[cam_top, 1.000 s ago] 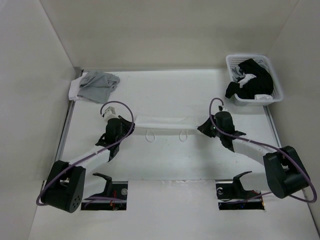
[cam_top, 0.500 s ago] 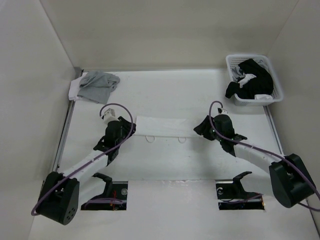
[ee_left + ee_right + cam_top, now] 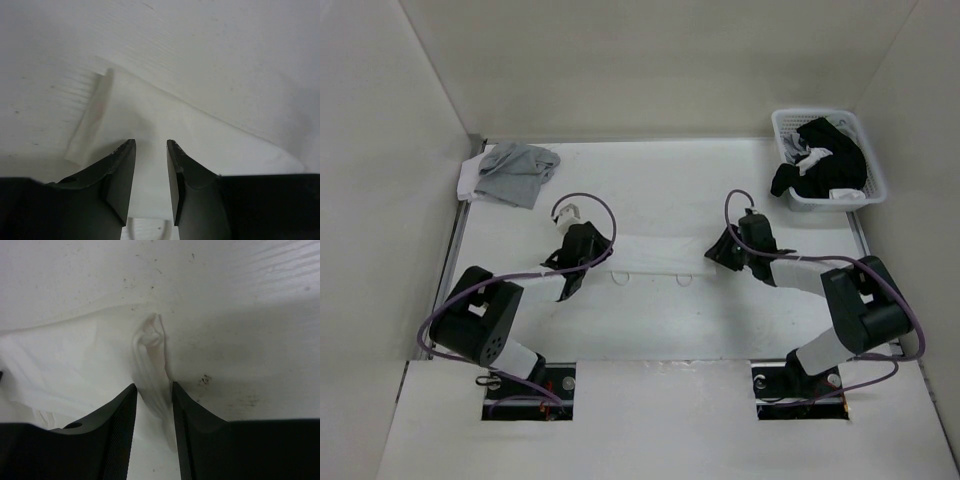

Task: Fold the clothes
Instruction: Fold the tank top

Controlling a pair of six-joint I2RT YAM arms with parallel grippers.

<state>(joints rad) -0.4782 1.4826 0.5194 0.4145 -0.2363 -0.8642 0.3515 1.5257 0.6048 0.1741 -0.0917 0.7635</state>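
While the white garment (image 3: 650,254) lies between them | left tool (image 3: 150,143) spread | right tool (image 3: 154,386) astride its fold, grip unclear | grey garment (image 3: 516,171), basket (image 3: 830,203) well apart.

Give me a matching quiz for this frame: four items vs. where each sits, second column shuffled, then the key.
Items
1. white garment
2. grey garment
3. basket
4. black clothes

Places
A. far right corner
B. heaped inside the basket
C. spread flat in the middle
D. bunched in the far left corner

Pairs: 1-C, 2-D, 3-A, 4-B
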